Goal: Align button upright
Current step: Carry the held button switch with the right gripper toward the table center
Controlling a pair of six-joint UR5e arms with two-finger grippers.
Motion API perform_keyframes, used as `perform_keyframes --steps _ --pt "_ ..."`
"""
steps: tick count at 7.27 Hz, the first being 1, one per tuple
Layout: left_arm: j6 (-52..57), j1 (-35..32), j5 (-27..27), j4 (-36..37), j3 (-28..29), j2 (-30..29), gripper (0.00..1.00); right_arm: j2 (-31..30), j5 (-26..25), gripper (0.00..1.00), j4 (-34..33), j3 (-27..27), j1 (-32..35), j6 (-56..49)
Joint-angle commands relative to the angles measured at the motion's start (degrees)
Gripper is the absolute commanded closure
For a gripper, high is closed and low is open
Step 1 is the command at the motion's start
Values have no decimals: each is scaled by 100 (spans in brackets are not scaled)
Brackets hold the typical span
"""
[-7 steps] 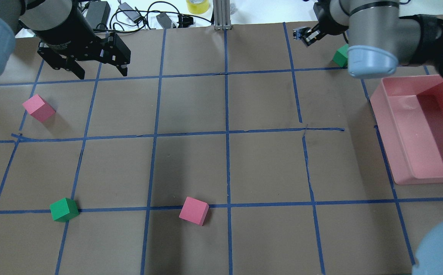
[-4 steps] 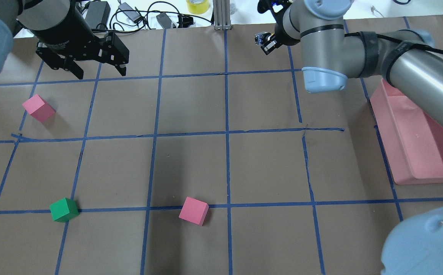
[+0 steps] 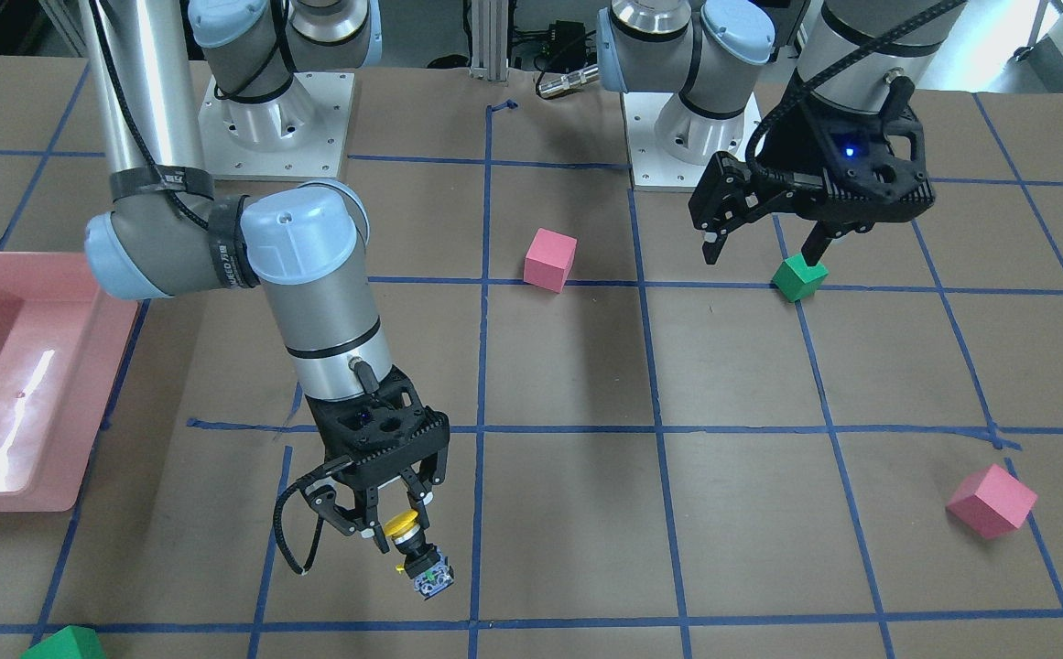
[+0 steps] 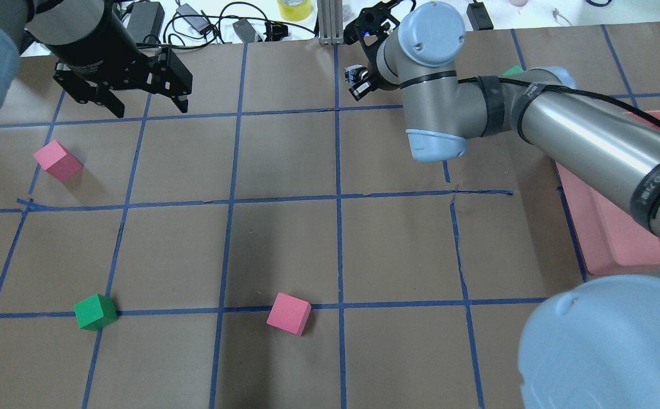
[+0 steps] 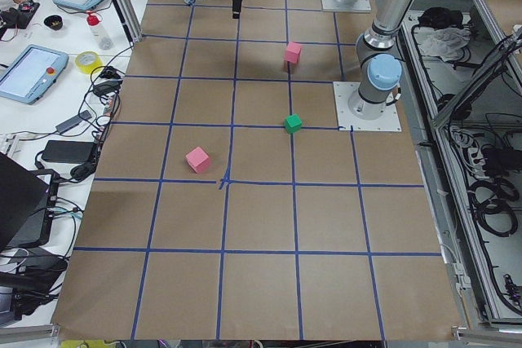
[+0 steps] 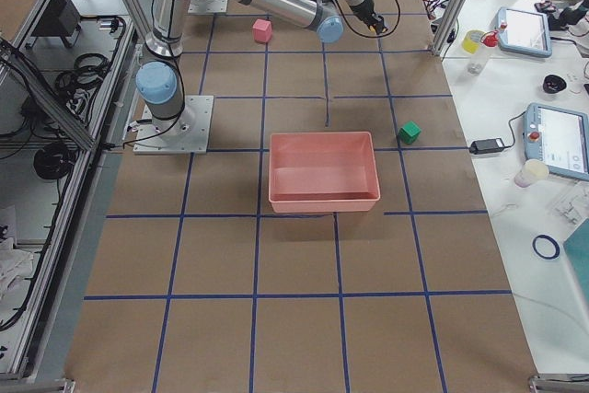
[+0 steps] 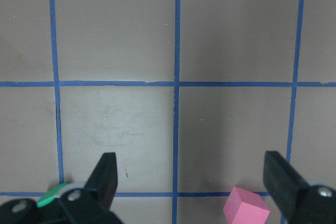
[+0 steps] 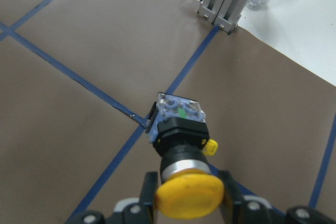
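pink bin (image 3: 9,501), pink cubes (image 3: 550,260) (image 3: 992,501), green cubes (image 3: 798,277) (image 3: 64,645)

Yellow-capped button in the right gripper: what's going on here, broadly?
The right gripper is shut on the button, clamping its yellow cap, and holds it tilted over the table with the block base pointing outward. It is not yet standing upright. The left gripper hangs open and empty.

Robotics laboratory. Indicators: two industrial arms (image 4: 591,142) bolted through base plates (image 3: 330,119) to a paper-covered table (image 5: 261,283) marked with a blue tape grid (image 4: 338,199); aluminium frame posts (image 4: 330,23); teach pendants (image 5: 28,75), power bricks (image 4: 145,20) and cables (image 5: 489,193) alongside.
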Motion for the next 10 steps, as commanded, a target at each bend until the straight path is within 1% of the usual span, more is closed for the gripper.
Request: perform_keyframes --steps 1,3,4,5,6,10 --pt "0 0 0 -7 0 3 0 241 -222 100 -600 211 166 341" --pt "0 0 0 -7 0 3 0 277 -381 100 -1189 685 228 552" --pt "0 0 0 -7 0 3 0 329 -382 100 -1453 818 254 710" --pt "0 0 0 -7 0 3 0 417 -495 100 -1569 837 368 816" --pt "0 0 -9 -7 0 3 0 505 -748 100 -1596 819 543 1060" --pt "0 0 -9 -16 0 3 0 786 -768 100 -1842 828 764 1465"
